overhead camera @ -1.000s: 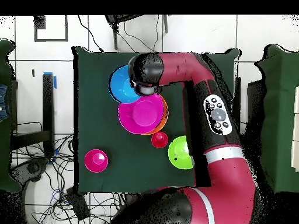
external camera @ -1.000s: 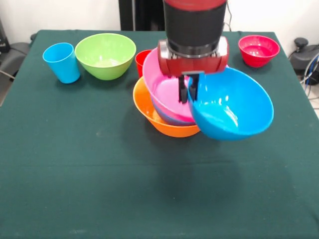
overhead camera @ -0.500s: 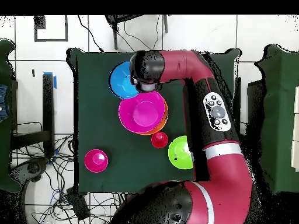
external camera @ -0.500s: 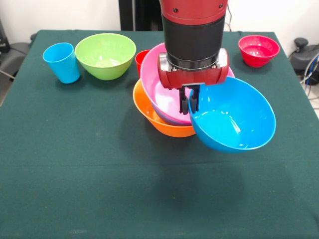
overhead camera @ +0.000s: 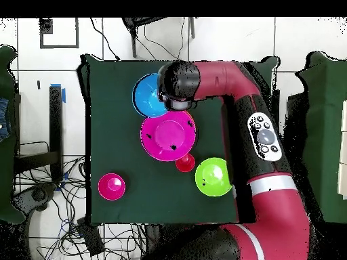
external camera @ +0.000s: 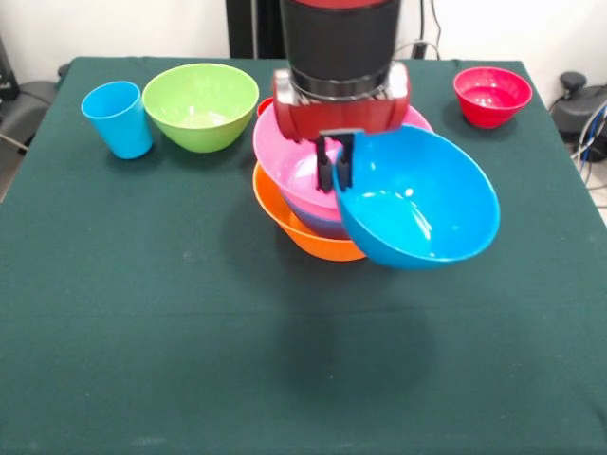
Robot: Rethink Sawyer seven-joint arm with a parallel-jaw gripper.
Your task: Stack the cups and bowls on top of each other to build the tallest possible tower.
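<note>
My gripper (external camera: 334, 163) is shut on the left rim of a large blue bowl (external camera: 417, 199), which hangs tilted in the air just right of the tower. The tower has an orange bowl (external camera: 289, 223) at the base, a purple-blue bowl (external camera: 318, 224) nested in it and a pink bowl (external camera: 289, 152) on top. In the overhead view the blue bowl (overhead camera: 146, 96) sits beside the pink bowl (overhead camera: 167, 135), and the arm's wrist (overhead camera: 178, 84) covers the fingers. A red cup (external camera: 265, 104) peeks out behind the tower.
A light blue cup (external camera: 117, 118) and a lime green bowl (external camera: 201, 104) stand at the back left. The small red bowl (external camera: 491, 95) is at the back right. In the overhead view, the red cup (overhead camera: 185, 162) and the green bowl (overhead camera: 213, 177) lie close to the arm.
The gripper has carried the blue bowl left and a little higher in the front view, closer over the tower. The bowl's tilt is about the same.
</note>
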